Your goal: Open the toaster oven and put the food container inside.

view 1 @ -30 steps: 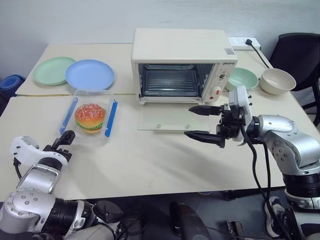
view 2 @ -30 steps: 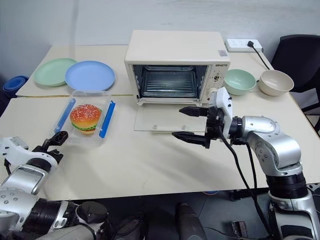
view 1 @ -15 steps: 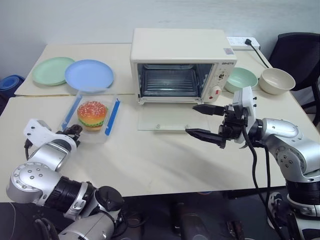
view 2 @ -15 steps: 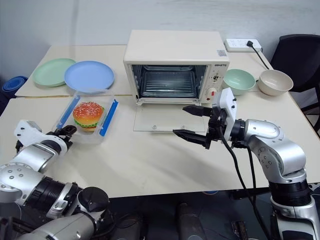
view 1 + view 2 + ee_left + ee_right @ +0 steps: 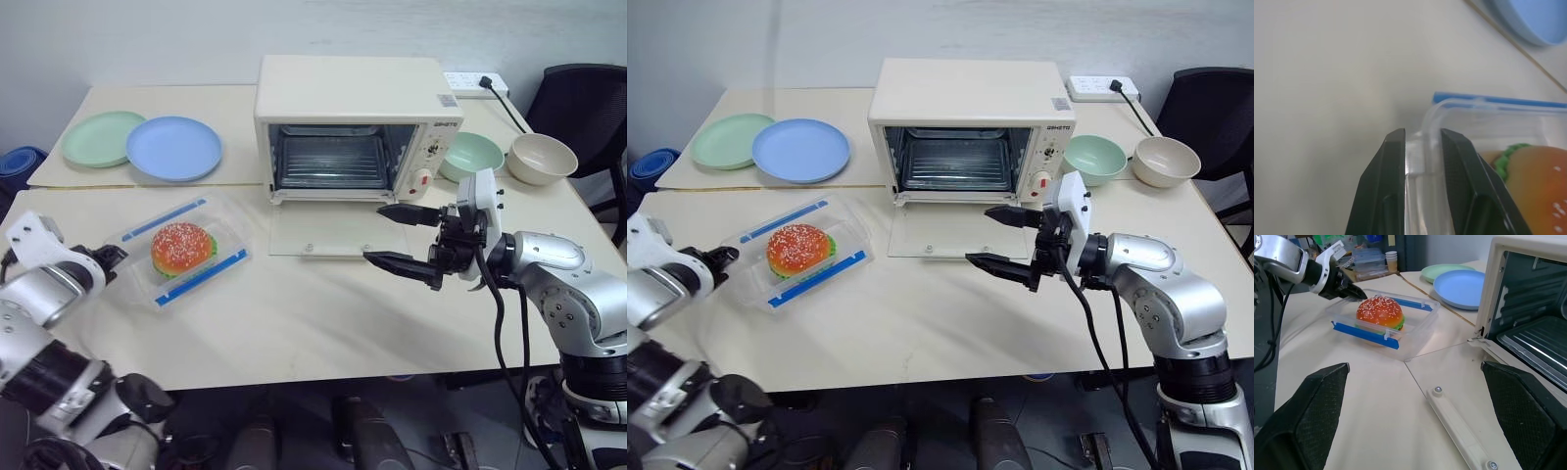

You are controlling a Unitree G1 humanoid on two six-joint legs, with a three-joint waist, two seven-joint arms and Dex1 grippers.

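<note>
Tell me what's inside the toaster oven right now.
The toaster oven stands with its door folded down, and a bare wire rack shows inside. The food container is still out on the table. The cavity's far corners stay too dark to judge.

A pale table [image 5: 294,333] carries a toaster oven [image 5: 358,127], a food container [image 5: 181,250], two plates [image 5: 147,145], two bowls [image 5: 509,157] and a power strip [image 5: 480,82].

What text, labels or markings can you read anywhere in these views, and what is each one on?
No text can be read with certainty.
Dark brand lettering at the top of the boxy cream-white toaster oven's control panel: too small to read.
Small square sticker on the oven's top near its right corner: too blurred to read.
Markings around the oven's side knobs: too small to read.
</note>
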